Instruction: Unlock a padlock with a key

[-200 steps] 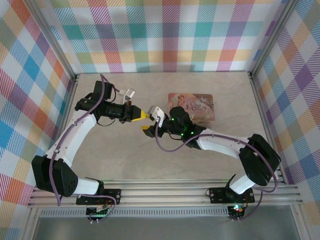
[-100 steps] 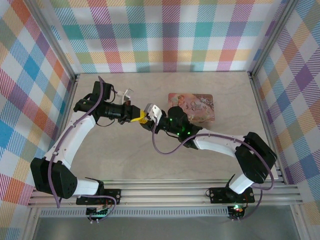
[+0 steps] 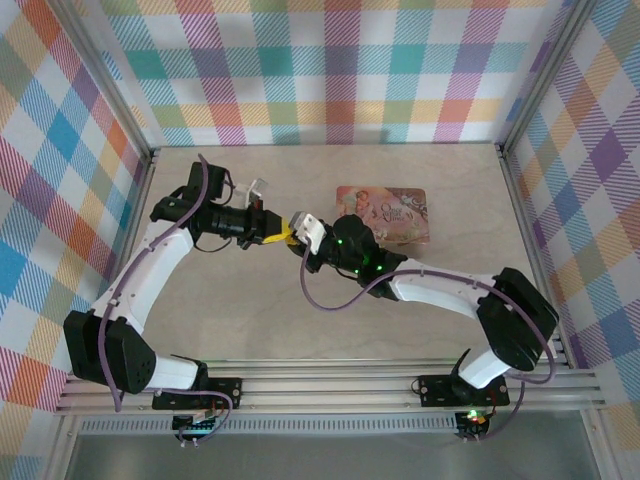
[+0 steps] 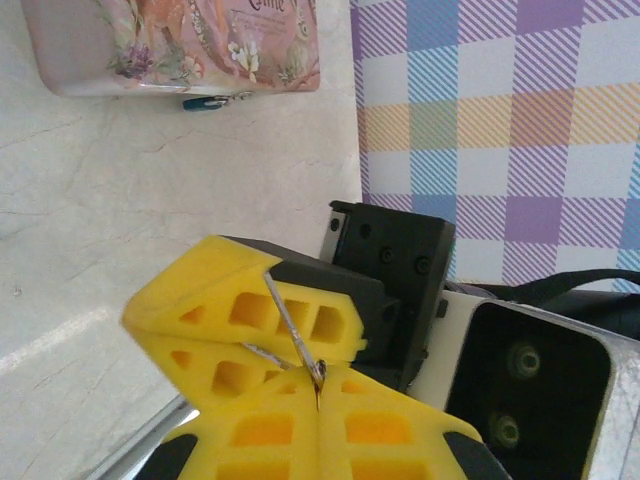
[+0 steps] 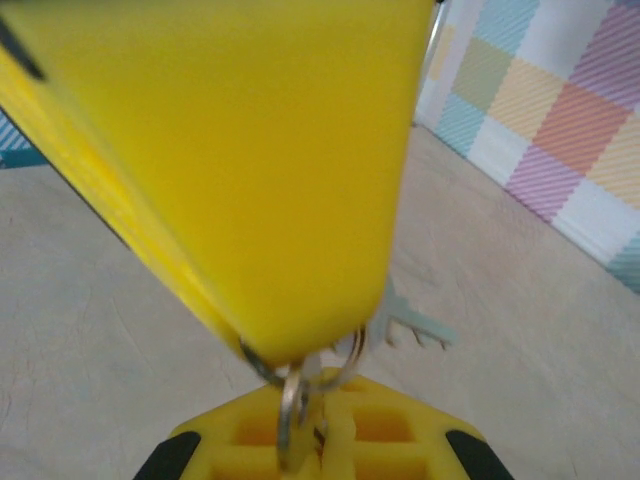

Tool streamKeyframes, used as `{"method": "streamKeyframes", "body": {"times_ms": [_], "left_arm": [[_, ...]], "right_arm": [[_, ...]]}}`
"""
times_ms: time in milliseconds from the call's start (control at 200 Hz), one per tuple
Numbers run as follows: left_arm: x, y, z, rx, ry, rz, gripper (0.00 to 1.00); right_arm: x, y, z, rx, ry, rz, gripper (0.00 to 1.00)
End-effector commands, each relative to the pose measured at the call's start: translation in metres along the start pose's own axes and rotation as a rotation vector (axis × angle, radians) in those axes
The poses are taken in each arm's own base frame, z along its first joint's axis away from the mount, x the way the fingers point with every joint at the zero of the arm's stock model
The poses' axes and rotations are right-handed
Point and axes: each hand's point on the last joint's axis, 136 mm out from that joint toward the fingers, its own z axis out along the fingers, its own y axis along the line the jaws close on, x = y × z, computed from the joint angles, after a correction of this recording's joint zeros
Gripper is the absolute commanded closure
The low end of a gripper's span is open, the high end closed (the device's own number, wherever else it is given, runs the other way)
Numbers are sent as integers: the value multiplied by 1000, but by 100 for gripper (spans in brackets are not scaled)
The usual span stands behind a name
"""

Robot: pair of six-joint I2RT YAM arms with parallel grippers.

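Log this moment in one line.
left claw, right claw: shut on silvery key ring | tiny blue padlock: at pink floral tin

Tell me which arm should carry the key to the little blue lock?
Right, probably. The right gripper and the left gripper both pinch the key ring, but the right is nearer the pink tin, with the padlock beside it.
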Motion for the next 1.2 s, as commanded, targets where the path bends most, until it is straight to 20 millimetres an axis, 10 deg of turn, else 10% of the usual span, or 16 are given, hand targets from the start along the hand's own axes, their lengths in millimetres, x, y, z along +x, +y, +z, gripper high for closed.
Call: {"method": "streamKeyframes", "body": {"times_ms": [0, 460, 750, 955, 1195], "left_arm": [[-6, 20, 10, -64, 9, -72, 100], [-23, -2, 0, 5, -79, 140, 48], [-33, -23, -10, 79, -148, 503, 46], [11, -41, 4, 146, -95, 812, 45], [35, -38, 15, 221, -9, 787, 45]], "right_arm": [[-35, -3, -24, 16, -65, 19, 100], [8, 21, -58, -301, 198, 386, 100], [9, 20, -69, -463, 265, 466, 100], [5, 24, -79, -516, 296, 414, 100], [4, 32, -87, -564, 299, 419, 100]]}}
